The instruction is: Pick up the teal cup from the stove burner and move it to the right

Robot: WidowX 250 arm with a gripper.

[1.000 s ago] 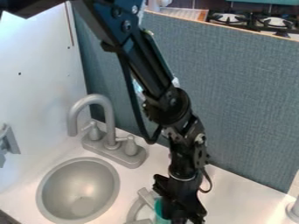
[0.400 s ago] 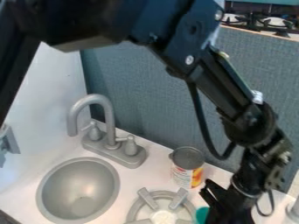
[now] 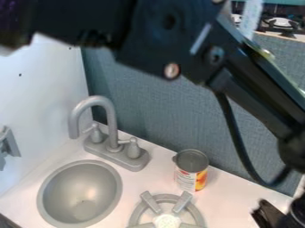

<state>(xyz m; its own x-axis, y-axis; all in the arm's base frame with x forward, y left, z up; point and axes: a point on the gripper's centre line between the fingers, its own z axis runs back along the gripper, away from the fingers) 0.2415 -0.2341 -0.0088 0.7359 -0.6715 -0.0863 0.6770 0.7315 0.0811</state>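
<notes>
Tin can (image 3: 191, 171) stood upright between the burner (image 3: 181, 202) and back panel (image 3: 155, 116), its flat base probably keeping it steady. Your gripper (image 3: 269, 214) hung lower right, well apart; honestly couldn't tell if it was wide, narrow or holding anything.

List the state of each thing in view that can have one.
Can: upright on the counter, behind the burner.
Faucet: upright, spout curving down, no water visible.
Burner: no flame visible.
Sink: no standing water visible.
Tool: lower right, partly cut off; can't tell if holding anything.
</notes>
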